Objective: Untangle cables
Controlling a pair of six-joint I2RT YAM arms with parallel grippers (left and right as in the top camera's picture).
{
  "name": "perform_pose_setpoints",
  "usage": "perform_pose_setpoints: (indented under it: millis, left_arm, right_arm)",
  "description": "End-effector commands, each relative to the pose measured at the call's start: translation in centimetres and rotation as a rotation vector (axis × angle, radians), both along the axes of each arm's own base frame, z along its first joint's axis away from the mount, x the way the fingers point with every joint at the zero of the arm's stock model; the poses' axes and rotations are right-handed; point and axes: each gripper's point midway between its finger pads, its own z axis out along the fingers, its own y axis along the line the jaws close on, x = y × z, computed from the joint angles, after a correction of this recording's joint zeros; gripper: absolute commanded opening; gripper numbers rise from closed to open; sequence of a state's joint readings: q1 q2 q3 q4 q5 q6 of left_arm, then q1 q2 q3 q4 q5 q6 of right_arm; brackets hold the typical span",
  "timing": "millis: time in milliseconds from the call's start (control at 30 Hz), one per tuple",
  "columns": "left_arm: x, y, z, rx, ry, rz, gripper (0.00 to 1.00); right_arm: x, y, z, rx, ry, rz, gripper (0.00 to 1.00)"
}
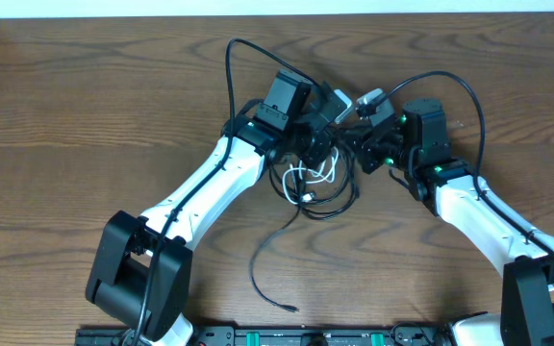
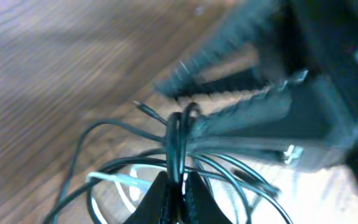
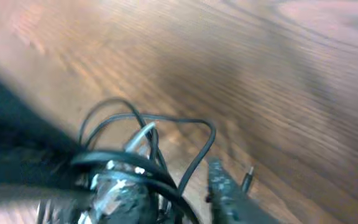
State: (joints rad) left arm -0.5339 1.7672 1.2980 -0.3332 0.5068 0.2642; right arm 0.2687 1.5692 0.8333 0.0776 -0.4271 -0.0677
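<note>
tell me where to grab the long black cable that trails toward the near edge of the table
Take the long black cable on its loose tail, a little short of the plug end, coming straight down from above and closing across the cord. That stretch lies flat and alone on the bare table, while its upper end runs into the crowded tangle.

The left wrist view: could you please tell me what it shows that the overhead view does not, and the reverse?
Only the left wrist view shows the left fingers shut on a doubled black cable strand, with the right arm's toothed fingers apart beside it. Only the overhead view shows the left arm, the right arm and the loose cable tail trailing across the table. Both show the white cable inside the black tangle.
</note>
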Motion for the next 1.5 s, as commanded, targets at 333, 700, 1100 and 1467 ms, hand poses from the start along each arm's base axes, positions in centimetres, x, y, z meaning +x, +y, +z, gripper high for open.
perform_pose_setpoints:
  millis: [333, 700, 1100, 1467]
  left_arm:
    - [0.2, 2.3, -1.0, 0.132, -0.019, 0.075, 0.08]
    - [0.8, 3.6, -1.7, 0.196, -0.036, 0.124, 0.08]
    - [0.0, -0.2, 1.0, -0.032, -0.013, 0.015, 0.08]
    - [2.3, 1.6, 0.4, 0.050, -0.058, 0.176, 0.08]
  right_arm:
    - [2.4, -2.1, 2.6, 0.033, -0.071, -0.113, 0.99]
    - [2.4, -4.8, 2.3, 0.092, -0.013, -0.133, 0.99]
    - [1.6, -6.6, -0.2, 0.011, 0.079, -0.202, 0.99]
    - [1.2, -7.3, -1.1, -0.023, 0.114, -0.235, 0.99]
